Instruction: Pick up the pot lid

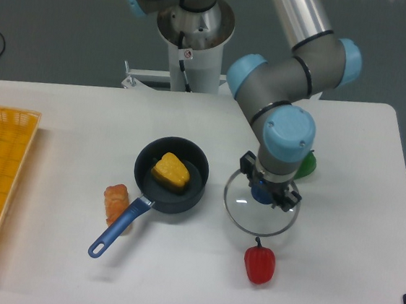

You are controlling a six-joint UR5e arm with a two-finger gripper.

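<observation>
Right of centre, the robot's hand (269,182) is clamped on the clear pot lid's (255,220) blue knob (261,195), pickup seemingly achieved; next calls for holding it steady.

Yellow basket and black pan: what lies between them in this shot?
A lumpy orange-brown item, nearer the pan than the basket; the fixed camera view shows it.
</observation>
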